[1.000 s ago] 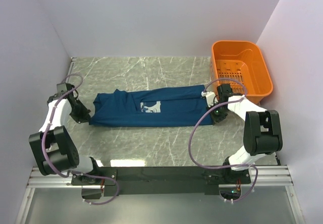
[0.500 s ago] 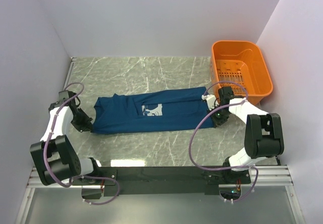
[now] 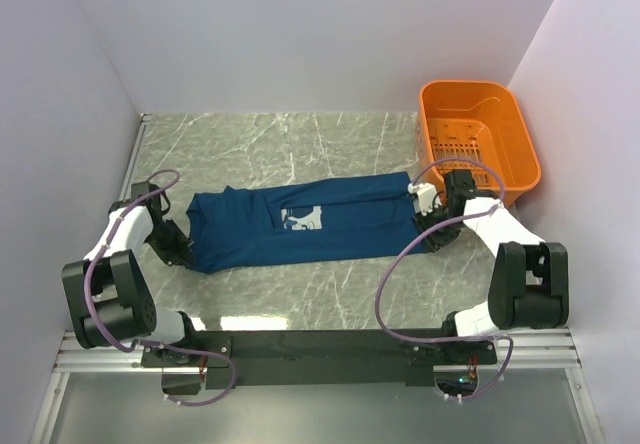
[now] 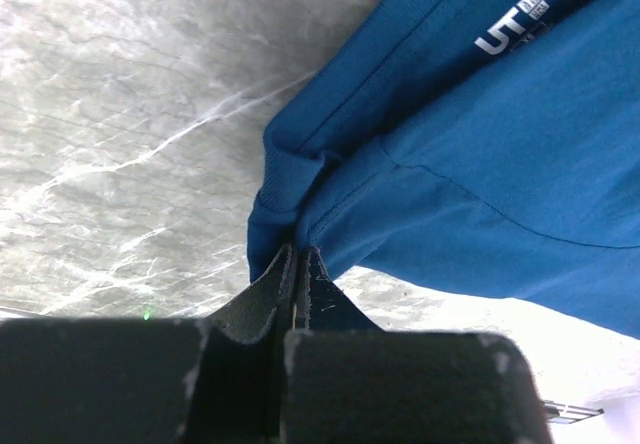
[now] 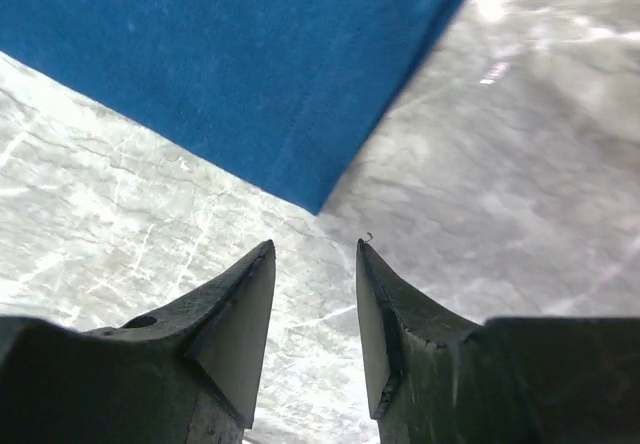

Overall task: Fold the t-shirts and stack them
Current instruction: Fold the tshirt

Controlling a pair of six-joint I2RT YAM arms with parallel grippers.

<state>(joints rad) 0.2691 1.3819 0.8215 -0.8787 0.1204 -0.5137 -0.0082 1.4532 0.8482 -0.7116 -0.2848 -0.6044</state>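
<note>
On the marble table (image 3: 300,144), the navy t-shirt (image 3: 330,226) lies stretched flat between my two arms, apparently drawn out long so it can be folded. The orange basket (image 3: 468,85) sits beyond the right gripper (image 3: 428,226). The left gripper (image 4: 298,264) is clamped on the sleeve edge, anchoring that end. Only the right wrist view shows its jaws parted and empty, the shirt's corner just ahead of the tips. Only the left wrist view catches the white sleeve mark (image 4: 512,26).
</note>
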